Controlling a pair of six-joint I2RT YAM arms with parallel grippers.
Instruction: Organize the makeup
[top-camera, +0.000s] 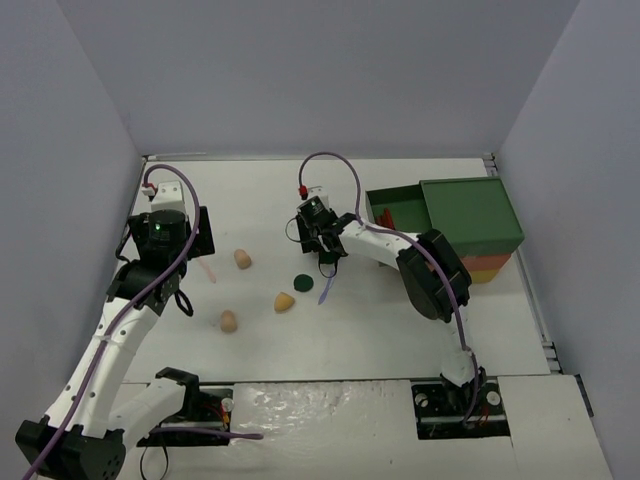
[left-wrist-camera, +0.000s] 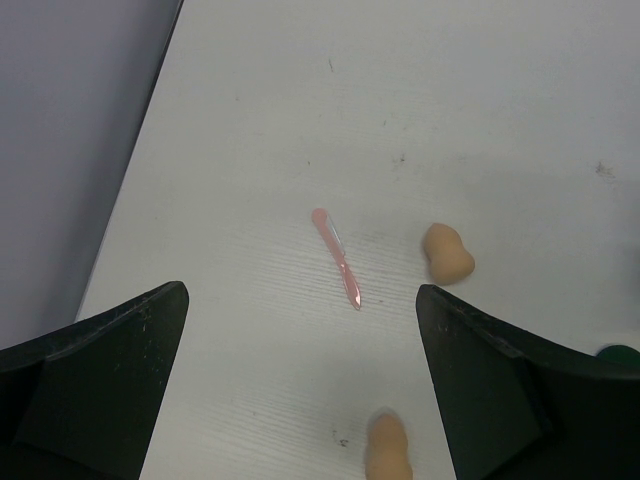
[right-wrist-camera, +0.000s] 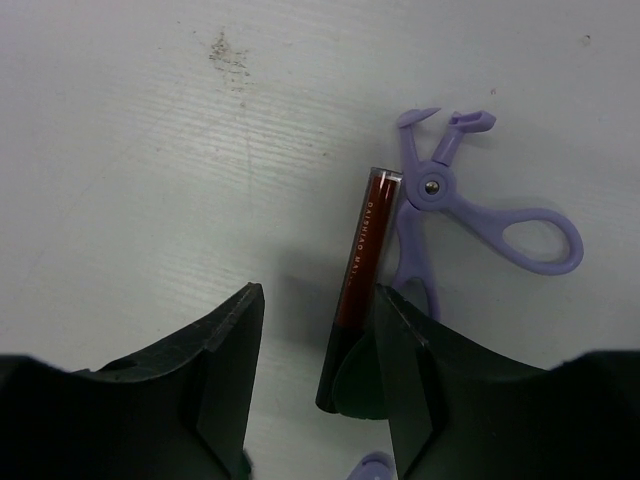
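Observation:
The makeup lies scattered on the white table. Three tan sponges (top-camera: 242, 259) (top-camera: 284, 301) (top-camera: 228, 321) and a pink stick (top-camera: 207, 268) lie left of centre. In the left wrist view my left gripper (left-wrist-camera: 300, 375) hangs open above the table, with the pink stick (left-wrist-camera: 336, 257) ahead and sponges (left-wrist-camera: 446, 252) (left-wrist-camera: 388, 448) nearby. My right gripper (right-wrist-camera: 315, 370) is low over a dark red stick (right-wrist-camera: 362, 255). The stick lies between the jaws against the right finger (right-wrist-camera: 420, 370), with a gap on its left. A dark green disc (right-wrist-camera: 356, 381) and a lilac tool (right-wrist-camera: 450, 210) lie beside it.
A big green-topped box (top-camera: 470, 215) with orange and yellow layers stands at the right, its green drawer pulled out towards the right arm. A second dark green disc (top-camera: 303, 283) and a lilac tool (top-camera: 327, 288) lie near the right gripper (top-camera: 325, 252). Grey walls enclose the table.

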